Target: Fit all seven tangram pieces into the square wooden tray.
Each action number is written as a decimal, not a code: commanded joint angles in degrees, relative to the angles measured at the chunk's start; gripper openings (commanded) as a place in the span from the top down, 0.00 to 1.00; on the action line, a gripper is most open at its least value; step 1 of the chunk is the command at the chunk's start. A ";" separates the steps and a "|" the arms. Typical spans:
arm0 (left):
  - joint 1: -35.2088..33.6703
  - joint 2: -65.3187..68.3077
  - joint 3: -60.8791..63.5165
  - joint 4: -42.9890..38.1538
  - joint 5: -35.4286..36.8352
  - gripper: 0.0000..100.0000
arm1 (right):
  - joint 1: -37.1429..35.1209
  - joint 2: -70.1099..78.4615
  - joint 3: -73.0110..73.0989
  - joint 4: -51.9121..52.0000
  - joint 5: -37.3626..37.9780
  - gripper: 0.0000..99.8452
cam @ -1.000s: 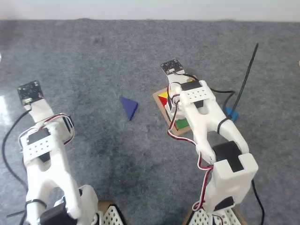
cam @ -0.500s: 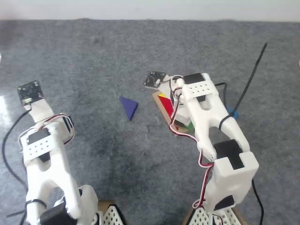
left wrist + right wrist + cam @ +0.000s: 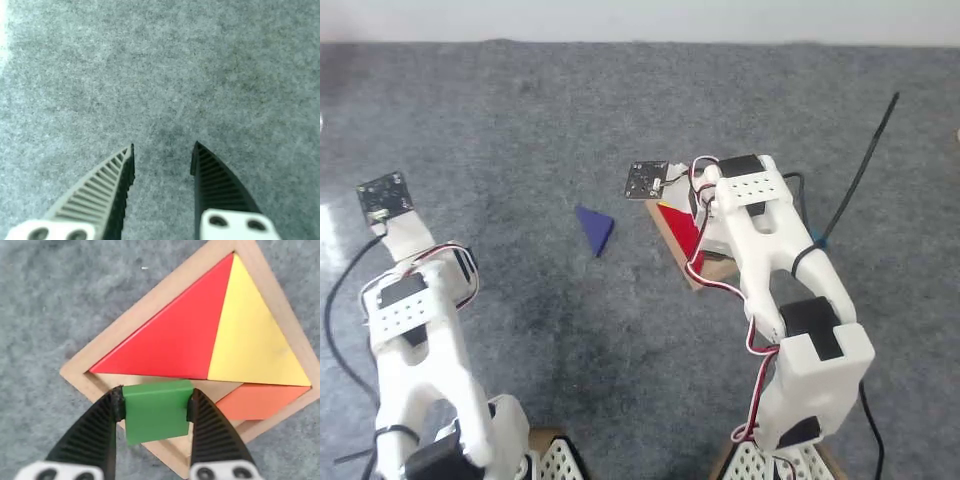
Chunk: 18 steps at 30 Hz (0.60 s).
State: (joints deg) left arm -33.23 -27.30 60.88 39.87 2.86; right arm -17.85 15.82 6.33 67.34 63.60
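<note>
— Where is our green square (image 3: 156,412)?

— Clenched in the right pincer (image 3: 155,400), hanging partly over the rim of the wooden tray (image 3: 80,376), next to the bare strip along the red triangle (image 3: 170,340).

— How do we seat it well?

— We think we should square its edges to that red side, bring it fully inside the rim, lower it flat and let go only once it rests on the floor.

— And the tray's contents?

— Red triangle touching a yellow triangle (image 3: 252,340), with an orange piece (image 3: 260,400) under the yellow. A blue triangle (image 3: 596,229) waits on the table (image 3: 500,130), well apart. Our left pincer (image 3: 164,145) is spread, empty.
</note>
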 commanded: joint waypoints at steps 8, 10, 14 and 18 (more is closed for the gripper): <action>0.00 -2.20 -1.27 0.35 -0.53 0.82 | 1.80 -1.01 -2.90 3.03 2.73 0.81; 0.00 -2.20 -1.27 0.35 -0.53 0.82 | 1.80 -1.01 -2.90 2.77 2.73 0.79; 0.00 -2.20 -1.27 0.35 -0.53 0.82 | 1.54 -1.10 -2.90 2.68 2.73 0.79; 0.00 -2.20 -1.27 0.35 -0.53 0.82 | 1.45 -1.10 -2.90 2.68 2.64 0.79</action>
State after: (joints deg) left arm -33.23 -27.30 60.88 39.87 2.86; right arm -16.79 15.82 6.33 69.89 65.71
